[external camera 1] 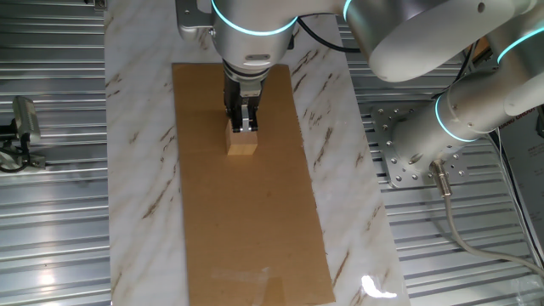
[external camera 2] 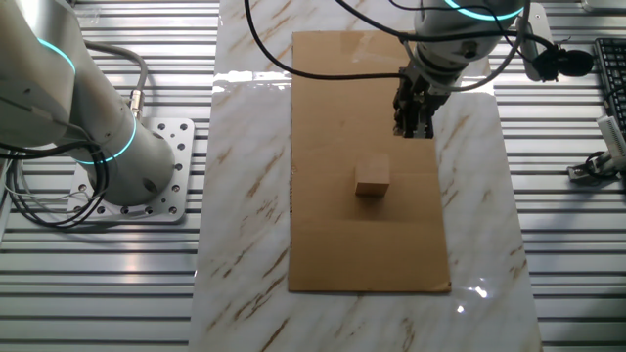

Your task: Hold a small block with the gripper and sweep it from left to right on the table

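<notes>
The small block [external camera 1: 241,144] is a pale tan wooden cube that rests on the long brown board [external camera 1: 246,229] on the marble table [external camera 1: 140,170]. The black gripper [external camera 1: 242,125] hangs from the silver-white arm with its fingers pointing down. In one fixed view its tips line up with the block's far top edge. In the other fixed view the gripper [external camera 2: 415,125] is clearly apart from the block [external camera 2: 373,176], raised above the board [external camera 2: 367,244] beside it. The fingers are fully closed and hold nothing.
The arm's base [external camera 2: 127,166] is bolted to a metal plate on the ribbed grey flooring beside the table [external camera 2: 245,196]. Black cables [external camera 2: 293,59] hang over the board's far end. A keyboard edge [external camera 2: 611,68] and a clamp lie off the table.
</notes>
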Action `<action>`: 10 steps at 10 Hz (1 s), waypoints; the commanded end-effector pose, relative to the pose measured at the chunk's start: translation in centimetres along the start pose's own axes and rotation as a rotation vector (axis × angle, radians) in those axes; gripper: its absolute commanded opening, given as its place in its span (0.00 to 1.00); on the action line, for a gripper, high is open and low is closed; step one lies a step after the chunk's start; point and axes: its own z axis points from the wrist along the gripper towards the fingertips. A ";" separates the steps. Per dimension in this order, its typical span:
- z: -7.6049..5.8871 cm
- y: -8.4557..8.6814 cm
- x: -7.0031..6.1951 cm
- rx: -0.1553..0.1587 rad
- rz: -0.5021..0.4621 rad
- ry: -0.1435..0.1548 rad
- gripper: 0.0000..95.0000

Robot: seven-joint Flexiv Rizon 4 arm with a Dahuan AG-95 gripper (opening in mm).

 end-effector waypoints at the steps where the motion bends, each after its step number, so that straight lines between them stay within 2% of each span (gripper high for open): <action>1: 0.0 0.0 0.0 0.004 0.002 -0.001 0.00; 10: 0.1 -0.1 0.0 0.008 -0.003 -0.003 0.00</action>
